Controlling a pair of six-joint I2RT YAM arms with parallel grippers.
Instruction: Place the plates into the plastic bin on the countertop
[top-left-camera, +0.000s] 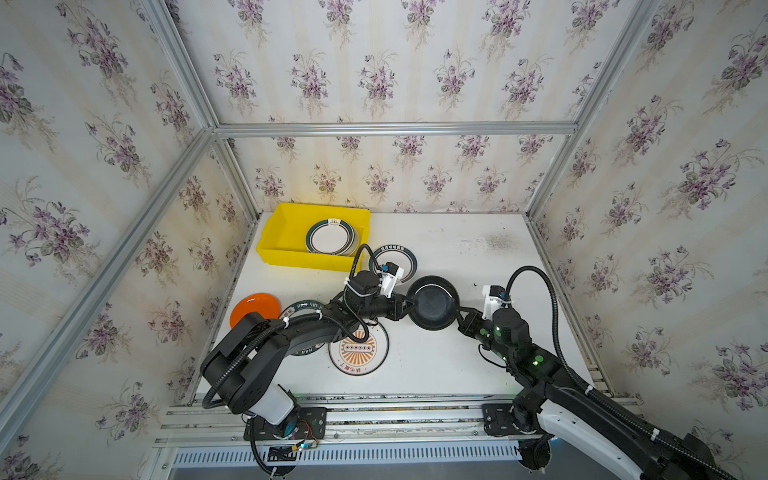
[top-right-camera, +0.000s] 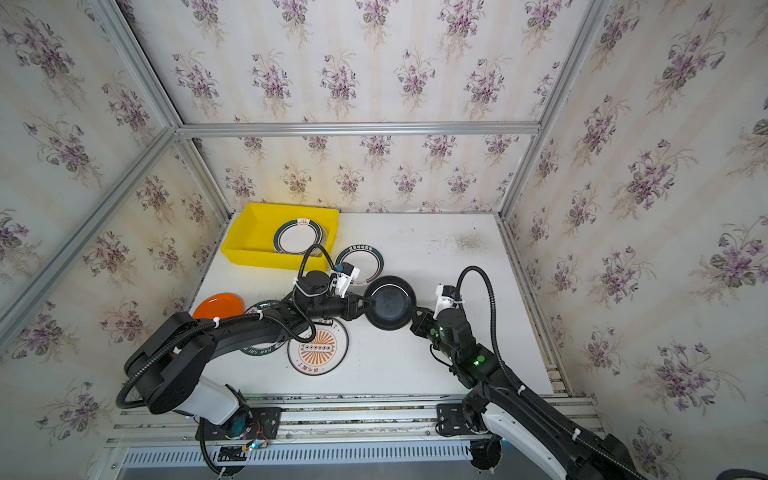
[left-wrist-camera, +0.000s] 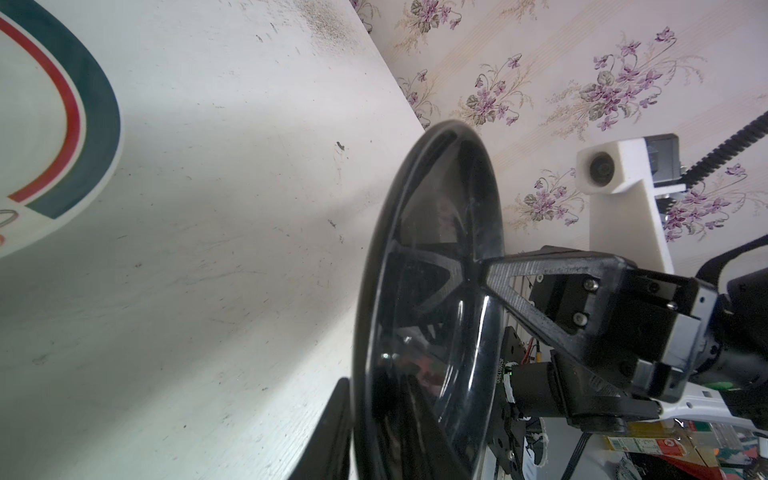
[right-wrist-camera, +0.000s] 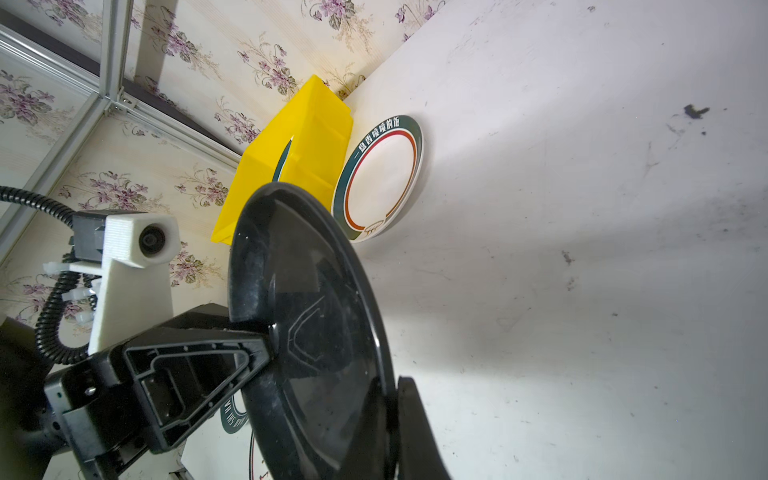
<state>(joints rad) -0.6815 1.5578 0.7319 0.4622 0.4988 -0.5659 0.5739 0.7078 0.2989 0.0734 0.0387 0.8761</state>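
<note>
- Two grippers are on one black plate (top-left-camera: 432, 305) here. It's held up off the countertop (top-left-camera: 457, 365) around the middle and roughly level, as far as I can tell.
- At the plate's 4 o'clock the right gripper (top-left-camera: 460, 312) is clamped on the rim, one finger over the top face and one under.
- At the plate's 9 o'clock the left gripper (top-left-camera: 409, 306) has the rim between its fingers. In the right wrist view its upper finger (right-wrist-camera: 253, 349) meets the rim, so I read it as pinched on the plate too, though the lower finger is hidden there.
- Handling guess: it looks like hard glossy plastic, so light, stiff and pretty slick, and probably not very breakable.
- The thin rim is the only real handle. I'd go for a deep pinch with one finger on each face, not just the lip.
- With a one-sided hold it'll want to droop or swivel, so keep it level.
- From the plate, the yellow bin (top-left-camera: 299, 259) sits at about 10 o'clock in the far-left corner, with a green-rimmed plate (top-left-camera: 331, 237) already inside.
- The left side looks like the shorter carry.
</note>
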